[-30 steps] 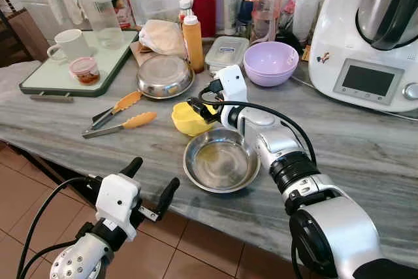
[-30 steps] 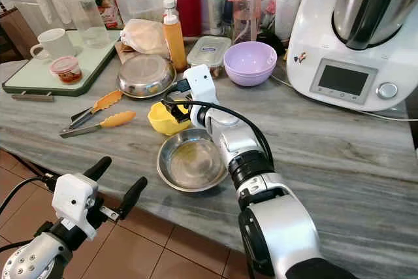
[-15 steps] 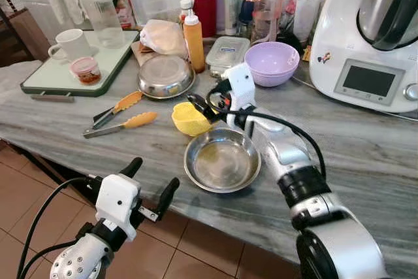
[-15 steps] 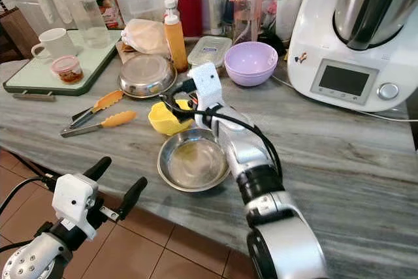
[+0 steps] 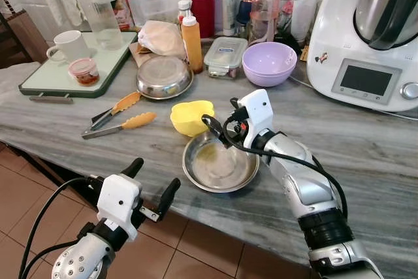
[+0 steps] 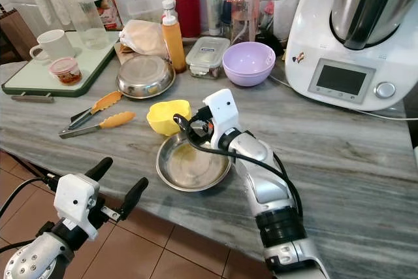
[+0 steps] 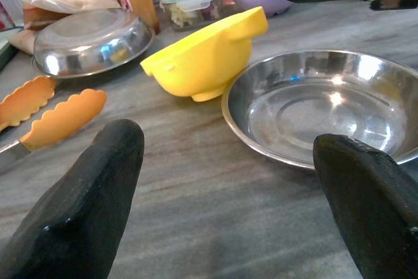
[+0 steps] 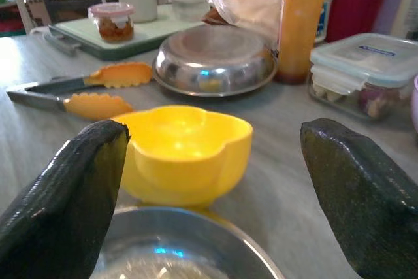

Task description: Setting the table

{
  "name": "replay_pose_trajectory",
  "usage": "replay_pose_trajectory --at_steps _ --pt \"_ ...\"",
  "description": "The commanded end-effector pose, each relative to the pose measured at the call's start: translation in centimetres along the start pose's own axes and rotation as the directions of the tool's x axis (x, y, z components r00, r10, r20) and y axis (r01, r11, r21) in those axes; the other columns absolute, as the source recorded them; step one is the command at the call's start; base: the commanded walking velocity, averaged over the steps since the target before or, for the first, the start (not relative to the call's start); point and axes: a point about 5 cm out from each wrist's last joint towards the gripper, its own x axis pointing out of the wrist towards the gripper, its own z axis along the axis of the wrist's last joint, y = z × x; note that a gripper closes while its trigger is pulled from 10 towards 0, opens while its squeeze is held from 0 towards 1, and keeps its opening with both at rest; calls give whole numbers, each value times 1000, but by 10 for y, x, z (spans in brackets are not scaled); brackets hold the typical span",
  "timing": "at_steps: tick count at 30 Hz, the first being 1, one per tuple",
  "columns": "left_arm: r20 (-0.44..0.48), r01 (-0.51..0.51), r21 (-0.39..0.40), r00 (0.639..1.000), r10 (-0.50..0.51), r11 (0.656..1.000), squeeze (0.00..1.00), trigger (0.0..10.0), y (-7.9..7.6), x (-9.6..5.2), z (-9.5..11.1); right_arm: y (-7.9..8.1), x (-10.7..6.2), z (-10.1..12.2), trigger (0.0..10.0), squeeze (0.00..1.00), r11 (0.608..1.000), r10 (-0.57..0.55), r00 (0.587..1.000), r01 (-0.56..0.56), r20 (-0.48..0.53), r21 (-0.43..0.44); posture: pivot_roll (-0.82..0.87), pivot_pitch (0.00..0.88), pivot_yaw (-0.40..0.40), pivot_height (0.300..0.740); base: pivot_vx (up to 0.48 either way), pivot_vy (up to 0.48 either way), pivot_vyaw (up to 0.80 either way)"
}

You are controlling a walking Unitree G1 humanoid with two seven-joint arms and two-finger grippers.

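A grey, wood-grained stone counter [image 5: 366, 161] runs across the middle of the head views, with terracotta floor tiles [image 5: 196, 259] below its front edge at the lower left. Along the back stand bottles, a red canister [image 5: 201, 4], an orange sauce bottle [image 5: 192, 42] and a lidded glass container [image 5: 226, 55]; a white kitchen machine [image 5: 369, 37] fills the upper right. At the upper left a green tray [image 5: 59, 73] carries a white mug [image 5: 68, 45] and a small jar [image 5: 84, 70]. Orange-tipped tongs [image 5: 117, 114] lie left of centre, just in front of an upturned steel bowl [image 5: 163, 76].

Near the counter's front edge, at centre frame, sits an open steel bowl [image 5: 219, 164], with a yellow bowl [image 5: 191, 115] touching its far-left rim and a lilac bowl [image 5: 269, 63] well behind. The right gripper [image 5: 221, 134] hovers over the steel bowl's far rim, fingers spread wide and empty. The left gripper [image 5: 151, 184] hovers above the counter's front edge at the lower left, also wide open, holding nothing.
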Motion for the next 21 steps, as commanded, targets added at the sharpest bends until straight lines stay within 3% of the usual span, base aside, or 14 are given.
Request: replay_pose_trajectory --at_steps 1,11,21 --pt "-13 2 11 1000 -2 1000 0 10000 1 -1 -2 1 -3 -3 10000 1000 1000 -5 1000 5 -22 -11 -106 93 95 740 0 0 0" --pt "-14 4 11 1000 -4 1000 0 10000 2 1 -4 -1 0 -10 10000 1000 999 -20 997 17 -69 -30 -105 95 98 740 0 0 0" --pt "-18 -6 14 1000 6 1000 0 10000 2 2 -5 -1 14 -11 10000 1000 1000 -15 997 14 -78 -23 -90 90 94 740 0 0 0"
